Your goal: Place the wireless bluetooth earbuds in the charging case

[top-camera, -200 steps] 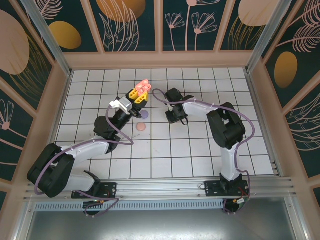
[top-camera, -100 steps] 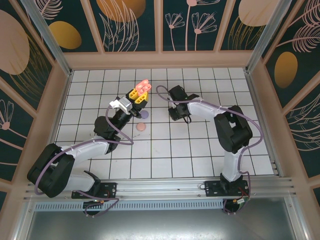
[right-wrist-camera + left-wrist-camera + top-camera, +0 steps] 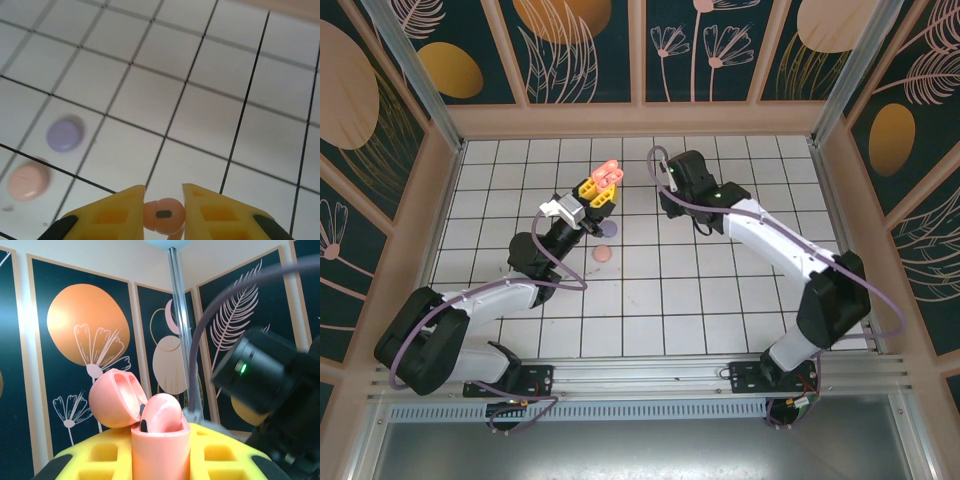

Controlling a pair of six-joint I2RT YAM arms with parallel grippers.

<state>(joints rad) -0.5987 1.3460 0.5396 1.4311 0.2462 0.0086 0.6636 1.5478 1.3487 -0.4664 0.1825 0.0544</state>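
My left gripper (image 3: 597, 190) (image 3: 160, 462) is shut on the salmon-pink charging case (image 3: 160, 447) (image 3: 607, 172) and holds it upright above the tiles. Its lid (image 3: 115, 397) hangs open to the left, and one pink earbud (image 3: 162, 415) sits in the case's well. My right gripper (image 3: 163, 192) (image 3: 667, 188) hovers just right of the case, shut on a second salmon-pink earbud (image 3: 164, 214). That bud is pinched between the yellow fingertips (image 3: 125, 205), its stem pointing down out of frame.
A purple disc (image 3: 65, 134) (image 3: 610, 230) and a pink disc (image 3: 27, 181) (image 3: 603, 254) lie on the white tiled floor (image 3: 720, 290) below the left gripper. The right arm's black wrist (image 3: 270, 370) looms close beside the case. Wooden walls ring the floor.
The right arm has lifted off the tiles and swung toward the back, its elbow stretching out to the right, carrying the earbud near the case. The left arm has stayed still.
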